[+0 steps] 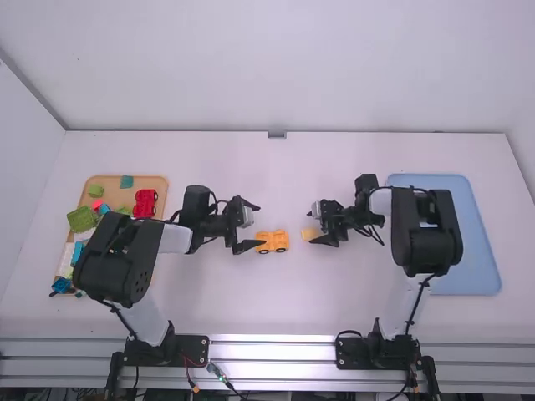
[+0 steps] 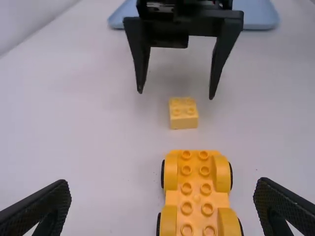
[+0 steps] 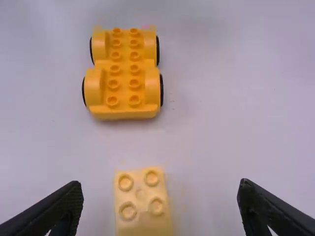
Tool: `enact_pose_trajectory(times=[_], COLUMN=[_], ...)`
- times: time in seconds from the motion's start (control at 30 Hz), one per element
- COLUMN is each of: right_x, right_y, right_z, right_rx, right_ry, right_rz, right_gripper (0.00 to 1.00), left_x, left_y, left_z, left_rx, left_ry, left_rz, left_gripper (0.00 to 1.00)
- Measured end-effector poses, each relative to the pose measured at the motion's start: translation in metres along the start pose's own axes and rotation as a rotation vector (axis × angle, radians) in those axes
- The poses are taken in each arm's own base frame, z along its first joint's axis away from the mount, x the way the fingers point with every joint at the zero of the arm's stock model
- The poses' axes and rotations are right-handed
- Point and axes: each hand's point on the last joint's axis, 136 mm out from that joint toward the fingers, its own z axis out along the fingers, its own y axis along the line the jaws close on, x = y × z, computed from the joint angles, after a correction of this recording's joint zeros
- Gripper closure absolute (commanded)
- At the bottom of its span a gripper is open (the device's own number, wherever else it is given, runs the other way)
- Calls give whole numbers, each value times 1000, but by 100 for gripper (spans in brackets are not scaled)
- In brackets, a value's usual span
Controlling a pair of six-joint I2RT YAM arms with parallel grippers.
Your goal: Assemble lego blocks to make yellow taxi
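My left gripper [image 1: 255,225] is open at the left end of the orange-yellow wheeled car base [image 1: 272,241], near the table's middle. My right gripper [image 1: 316,227] is open around the small yellow block [image 1: 310,234], just right of the base. In the left wrist view the car base [image 2: 197,196] lies between the wide-apart fingers of the left gripper [image 2: 162,199], with the yellow block [image 2: 183,114] beyond it. In the right wrist view the block [image 3: 142,204] stands between the parted fingers of the right gripper [image 3: 160,204], and the car base [image 3: 123,73] is farther off.
An orange-brown tray [image 1: 159,182] at the left holds a red car [image 1: 145,203], green blocks [image 1: 82,219] and other loose pieces, partly behind the left arm. A blue tray [image 1: 472,251] lies at the right beneath the right arm.
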Motion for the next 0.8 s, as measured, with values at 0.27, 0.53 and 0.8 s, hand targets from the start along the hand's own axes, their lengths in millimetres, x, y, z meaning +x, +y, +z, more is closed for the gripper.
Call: enact_pose_trajectory(times=[0.27, 0.53, 0.8], right_x=[18, 18, 22], right_y=[10, 4, 6], right_z=[11, 11, 14], right_rx=[58, 81, 71], right_ry=[4, -1, -3], right_rz=[-22, 45, 83], right_gripper=[23, 31, 39], left_x=[-1, -3, -2], left_y=[-1, -6, -8], left_z=[0, 0, 0], left_rx=[8, 33, 38], left_ry=[-7, -22, -17], left_rz=[-23, -36, -48], left_gripper=[1, 1, 1])
